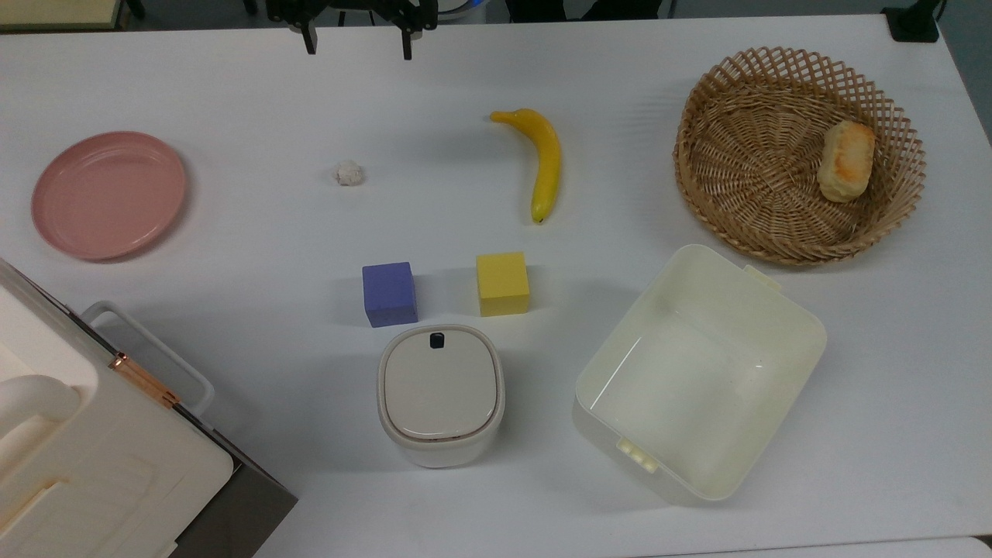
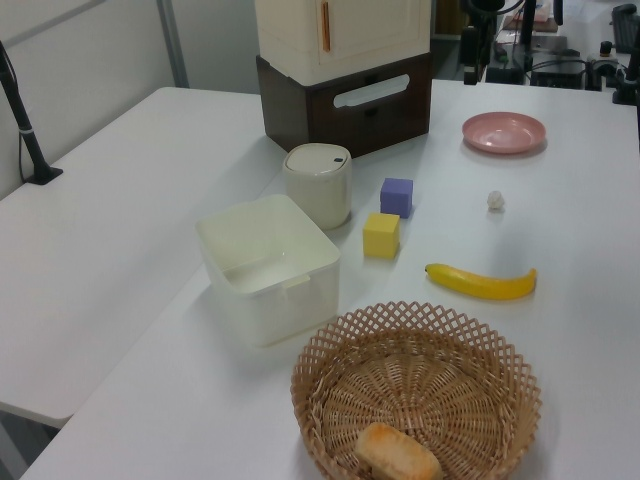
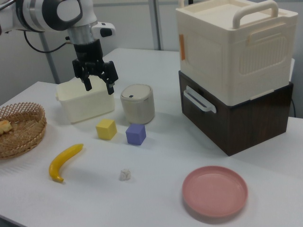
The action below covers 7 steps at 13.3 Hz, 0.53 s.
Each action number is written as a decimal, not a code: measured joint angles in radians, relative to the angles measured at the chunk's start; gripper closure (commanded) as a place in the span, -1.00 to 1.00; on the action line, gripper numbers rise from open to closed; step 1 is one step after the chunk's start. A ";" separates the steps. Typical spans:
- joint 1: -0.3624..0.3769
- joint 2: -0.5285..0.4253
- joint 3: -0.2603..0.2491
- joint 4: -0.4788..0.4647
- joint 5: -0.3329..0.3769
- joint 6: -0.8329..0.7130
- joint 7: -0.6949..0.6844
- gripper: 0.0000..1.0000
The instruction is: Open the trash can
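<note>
The trash can is a small white rounded-square bin standing near the table's front edge in the top view. Its beige-grey lid lies flat and shut, with a small black button at the lid's far edge. My gripper hangs open high above the table's far side, well apart from the bin, with nothing between its fingers. In the right view it appears up and to the left of the bin.
A blue cube and a yellow cube sit just behind the bin. A cream tub stands to the top view's right, a large cream appliance to its left. Farther back lie a banana, paper ball, pink plate and wicker basket.
</note>
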<state>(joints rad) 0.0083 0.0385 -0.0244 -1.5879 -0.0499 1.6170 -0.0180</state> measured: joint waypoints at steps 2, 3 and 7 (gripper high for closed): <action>-0.002 0.000 -0.002 0.000 0.000 0.000 0.000 -1.00; -0.004 0.000 -0.004 0.000 0.000 0.000 0.000 -1.00; -0.006 0.000 -0.008 0.000 0.000 0.000 0.000 -1.00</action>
<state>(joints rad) 0.0020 0.0385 -0.0326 -1.5877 -0.0500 1.6170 -0.0180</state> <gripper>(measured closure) 0.000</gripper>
